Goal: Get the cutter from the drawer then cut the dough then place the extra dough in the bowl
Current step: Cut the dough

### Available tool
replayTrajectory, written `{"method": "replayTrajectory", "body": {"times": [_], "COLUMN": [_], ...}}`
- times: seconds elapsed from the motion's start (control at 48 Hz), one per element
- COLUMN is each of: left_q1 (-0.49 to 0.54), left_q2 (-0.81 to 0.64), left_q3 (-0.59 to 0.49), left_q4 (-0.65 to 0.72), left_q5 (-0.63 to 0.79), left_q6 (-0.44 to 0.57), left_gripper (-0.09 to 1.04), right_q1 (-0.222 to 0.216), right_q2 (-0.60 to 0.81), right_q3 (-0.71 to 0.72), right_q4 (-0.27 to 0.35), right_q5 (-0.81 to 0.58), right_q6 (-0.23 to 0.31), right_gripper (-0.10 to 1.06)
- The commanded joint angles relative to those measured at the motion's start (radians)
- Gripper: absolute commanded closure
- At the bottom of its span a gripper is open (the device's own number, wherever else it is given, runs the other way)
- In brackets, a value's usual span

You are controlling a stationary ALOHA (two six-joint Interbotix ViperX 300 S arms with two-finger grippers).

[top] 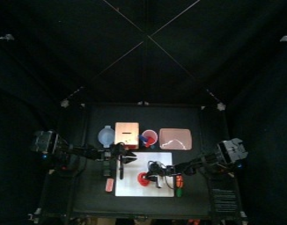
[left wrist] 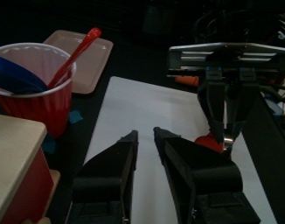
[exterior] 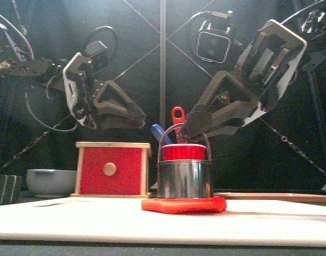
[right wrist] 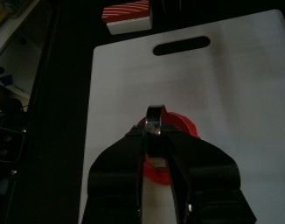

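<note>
At the centre of the front view the metal cutter (exterior: 186,180) sits on soft red dough (exterior: 183,204). It is stiff and light, I judge, and best held by its wire handle (right wrist: 155,112), which my right gripper (right wrist: 156,133) pinches. Beside it my left gripper (left wrist: 145,134) hangs narrowly parted, empty, above the white board (left wrist: 145,96).

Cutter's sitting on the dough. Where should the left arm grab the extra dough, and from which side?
Probably the outer rim of the dough, on the side facing the left gripper, coming from above with the jaws astride the edge. It lies flat on the white board, and the cutter, held by the right gripper, covers its middle, leaving only the rim free.
</note>
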Motion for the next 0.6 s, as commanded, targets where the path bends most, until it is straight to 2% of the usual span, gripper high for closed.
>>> {"method": "replayTrajectory", "body": {"times": [0.021, 0.396, 0.604], "left_q1": [-0.002, -0.002, -0.002], "left_q2": [-0.009, -0.009, -0.011], "left_q3": [-0.009, -0.009, -0.009], "left_q4": [0.000, 0.000, 0.000], "left_q5": [-0.009, -0.009, -0.009], "left_q6": [0.000, 0.000, 0.002], "left_gripper": [0.28, 0.28, 0.28], "right_q1": [0.005, 0.006, 0.008], "right_q2": [-0.020, -0.020, -0.021], "right_q3": [-0.020, -0.018, -0.018], "right_q4": [0.002, 0.006, -0.011], "right_q5": [-0.003, -0.003, -0.002], "right_q6": [0.000, -0.002, -0.008], "right_gripper": [0.42, 0.23, 0.18]}}
